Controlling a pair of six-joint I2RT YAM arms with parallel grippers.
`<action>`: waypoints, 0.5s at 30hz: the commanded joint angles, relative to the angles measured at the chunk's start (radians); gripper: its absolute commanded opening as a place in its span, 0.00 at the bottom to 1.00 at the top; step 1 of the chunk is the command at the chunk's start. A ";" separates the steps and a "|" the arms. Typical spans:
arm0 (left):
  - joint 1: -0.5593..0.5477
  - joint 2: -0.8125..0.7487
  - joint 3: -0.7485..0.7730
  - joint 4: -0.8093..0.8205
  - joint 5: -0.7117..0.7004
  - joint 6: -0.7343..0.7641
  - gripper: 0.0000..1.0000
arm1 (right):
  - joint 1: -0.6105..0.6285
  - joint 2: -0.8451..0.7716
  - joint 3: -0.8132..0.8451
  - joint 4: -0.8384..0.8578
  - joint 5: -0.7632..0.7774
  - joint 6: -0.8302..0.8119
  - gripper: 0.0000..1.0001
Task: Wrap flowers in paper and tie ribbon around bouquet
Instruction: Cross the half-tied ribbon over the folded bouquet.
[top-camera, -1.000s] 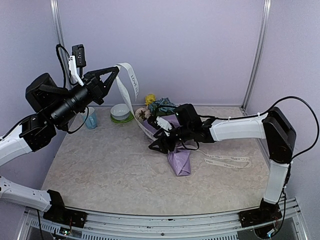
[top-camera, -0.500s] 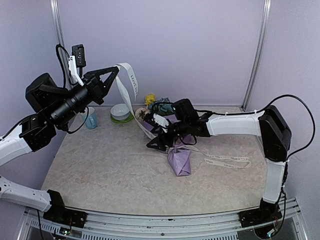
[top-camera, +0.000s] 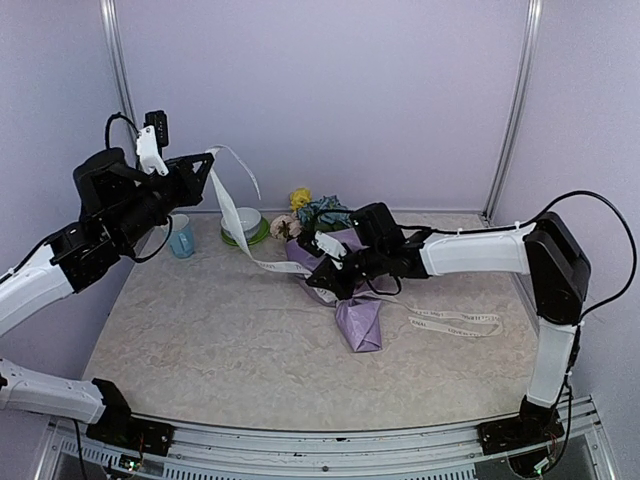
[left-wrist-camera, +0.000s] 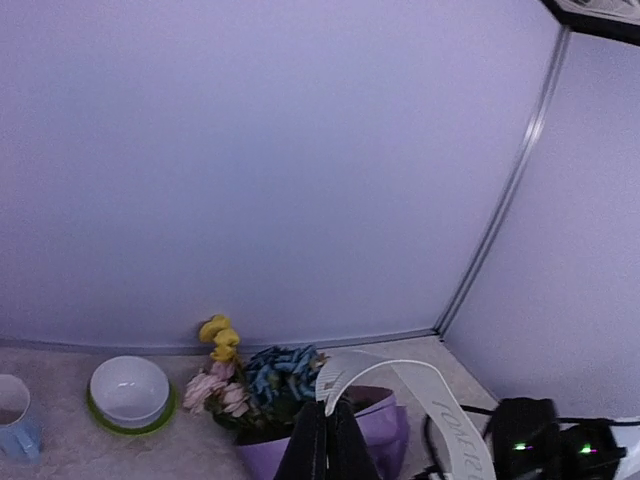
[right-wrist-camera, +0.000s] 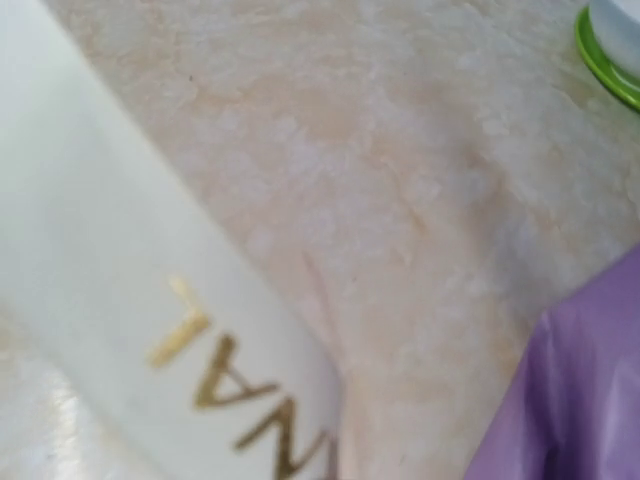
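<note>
Ribbon (top-camera: 228, 215) news first: your left gripper (top-camera: 203, 168) has swung back and further from the bouquet (top-camera: 357, 318), off to its left and well above it. It's clamped tight on one end, and the strand that ran fairly straight a second ago now sags in a slack curve down to the bouquet's left side.

Meanwhile your right gripper (top-camera: 322, 284), which was gaping half a second back, has snapped closed at that same left side of the bouquet, right where the strand meets the paper (top-camera: 365, 330). Its own camera is filled with a blurry stretch of ribbon with gold lettering. I reckon it's pinching it, but honestly you can't tell from these views.

The other tail lies flat to the right of the bouquet. The flowers (top-camera: 312, 212) poke out of the bouquet's far end, so the wrapping looks done.

What this means, I'd say: you've got slack between the grippers now, which is what you need to start looping around the bouquet. No knot yet.
</note>
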 joint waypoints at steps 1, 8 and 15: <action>0.218 0.111 -0.146 -0.262 0.024 -0.282 0.13 | -0.026 -0.114 -0.061 0.020 -0.037 0.073 0.00; 0.070 0.172 -0.325 -0.278 -0.133 -0.404 0.69 | -0.037 -0.151 -0.095 0.021 -0.032 0.112 0.00; -0.123 0.253 -0.292 -0.199 -0.191 -0.227 0.72 | -0.052 -0.166 -0.105 0.043 -0.024 0.162 0.00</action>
